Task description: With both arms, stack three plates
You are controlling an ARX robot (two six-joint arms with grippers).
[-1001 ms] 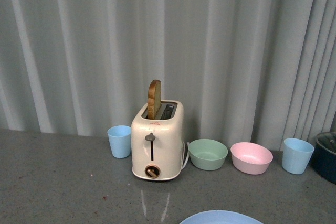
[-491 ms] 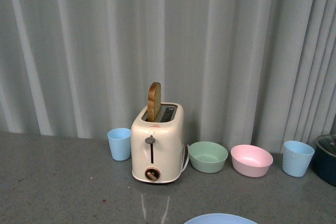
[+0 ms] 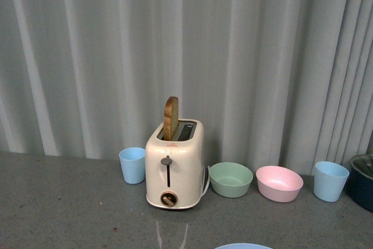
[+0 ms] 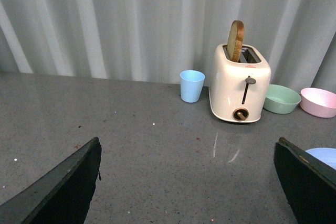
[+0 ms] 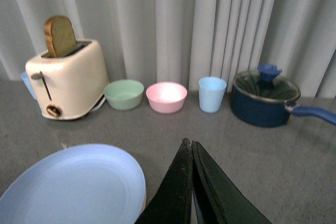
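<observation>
My left jaws point(image 4: 186, 182) are spread wide above bare grey bench point(image 4: 147, 156), holding nothing. My right jaws point(image 5: 190, 182) are pressed together, empty, just beside the light blue plate point(image 5: 73, 187). That plate lies flat on the bench in front of the cream toaster point(image 3: 175, 170), which holds one upright slice of toast point(image 3: 171, 118). Only its far rim shows in the front view. Behind stand a green bowl point(image 3: 231, 179), a pink bowl point(image 3: 279, 183), two blue cups point(image 3: 132, 165) and a lidded dark blue pot point(image 5: 265, 98)
</observation>
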